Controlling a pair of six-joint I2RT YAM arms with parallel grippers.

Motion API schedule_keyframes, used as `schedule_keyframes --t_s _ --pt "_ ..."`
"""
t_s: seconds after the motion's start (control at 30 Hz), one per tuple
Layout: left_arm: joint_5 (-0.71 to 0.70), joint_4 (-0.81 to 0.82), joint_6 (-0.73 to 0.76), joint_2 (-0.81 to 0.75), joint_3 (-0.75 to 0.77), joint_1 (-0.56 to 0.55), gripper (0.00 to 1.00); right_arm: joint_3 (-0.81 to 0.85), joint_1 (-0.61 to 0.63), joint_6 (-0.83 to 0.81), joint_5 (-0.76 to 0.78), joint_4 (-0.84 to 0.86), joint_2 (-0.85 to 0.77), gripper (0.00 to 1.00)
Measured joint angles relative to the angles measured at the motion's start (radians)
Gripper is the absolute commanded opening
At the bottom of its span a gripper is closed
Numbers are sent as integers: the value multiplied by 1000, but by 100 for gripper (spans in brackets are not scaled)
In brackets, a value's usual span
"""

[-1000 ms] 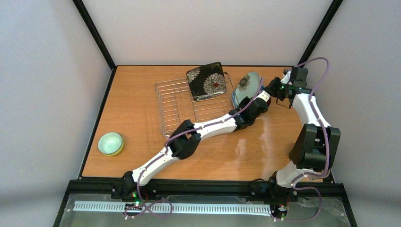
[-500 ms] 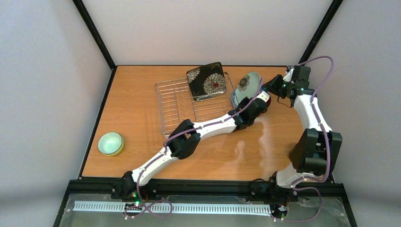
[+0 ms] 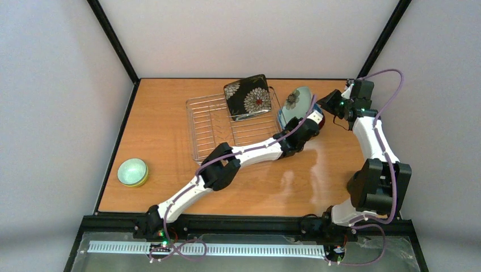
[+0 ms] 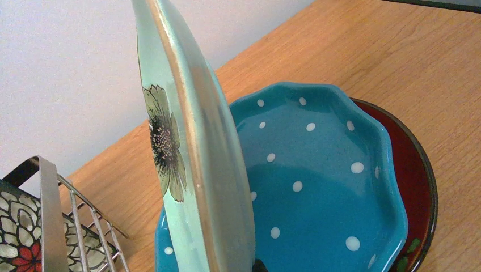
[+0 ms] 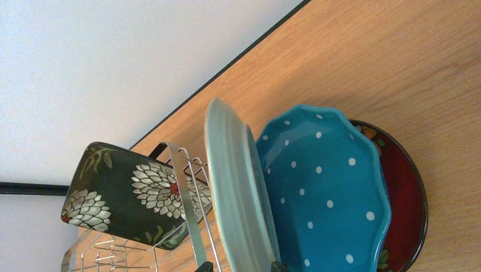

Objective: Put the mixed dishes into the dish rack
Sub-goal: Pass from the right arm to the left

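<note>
Left pincer [image 3: 307, 125] was clamped on pale mint plate [image 3: 296, 103], held on edge above blue dotted plate [image 4: 317, 187], right of dish rack [image 3: 207, 127] | right pincer [image 3: 325, 105] stood parted astride its rim, gripping nothing | best: lift clear, keep upright, slot between tines short of black square floral plate [image 3: 247, 96].

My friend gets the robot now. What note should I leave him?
Left gripper: shut on the pale mint plate, held on edge right of the dish rack.
Right gripper: open, fingers either side of that plate's rim.
Done: black square floral plate leans in the rack.
To do: rack the mint plate, then the blue dotted plate lying on the small red floral plate, and the yellow-green bowl on the table, far left.
</note>
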Motion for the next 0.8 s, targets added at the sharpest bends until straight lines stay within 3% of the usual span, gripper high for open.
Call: schedule_keyframes --t_s 0.4,0.8 --pt "0 146 68 -45 -100 -2 0 -69 -1 26 40 43 -30 58" --pt "16 113 78 -47 -67 0 0 -93 -14 29 63 61 -54 58"
